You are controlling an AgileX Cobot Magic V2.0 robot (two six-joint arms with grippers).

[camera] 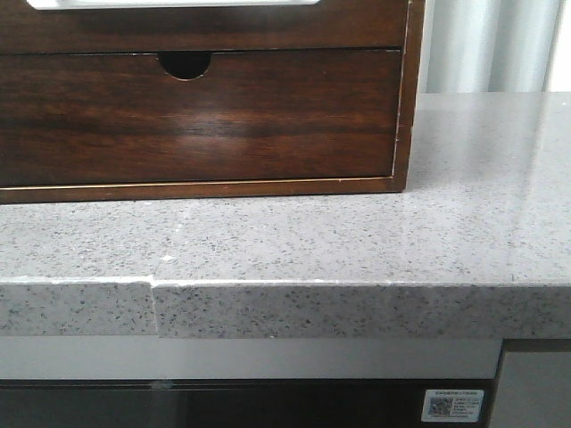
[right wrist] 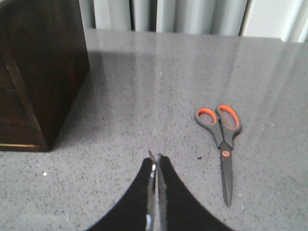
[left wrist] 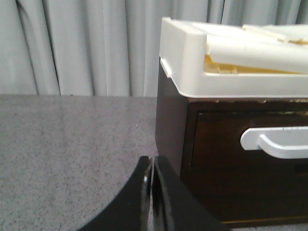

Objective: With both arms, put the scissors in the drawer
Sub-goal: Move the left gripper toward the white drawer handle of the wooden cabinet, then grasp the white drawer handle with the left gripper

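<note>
The scissors point(right wrist: 222, 144) lie flat and closed on the grey speckled counter point(right wrist: 144, 96), at about 1 o'clock from the right gripper point(right wrist: 155, 161), whose fingers are pressed together on nothing; the left gripper point(left wrist: 150, 166) is likewise pinched closed and empty, hovering beside the dark wood cabinet point(left wrist: 168, 125); the drawer point(left wrist: 240, 159) with its white handle point(left wrist: 274, 142) sits pushed in beneath a white tray point(left wrist: 192, 62).

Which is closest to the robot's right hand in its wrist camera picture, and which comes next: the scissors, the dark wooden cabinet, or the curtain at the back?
1. Grey scissors with orange-lined handles: lying flat on the speckled grey countertop, just beside the shut right hand.
2. Dark-brown wooden cabinet: on the hand's other side, a little farther.
3. Pale pleated curtain: farthest, behind the countertop's back edge.
</note>
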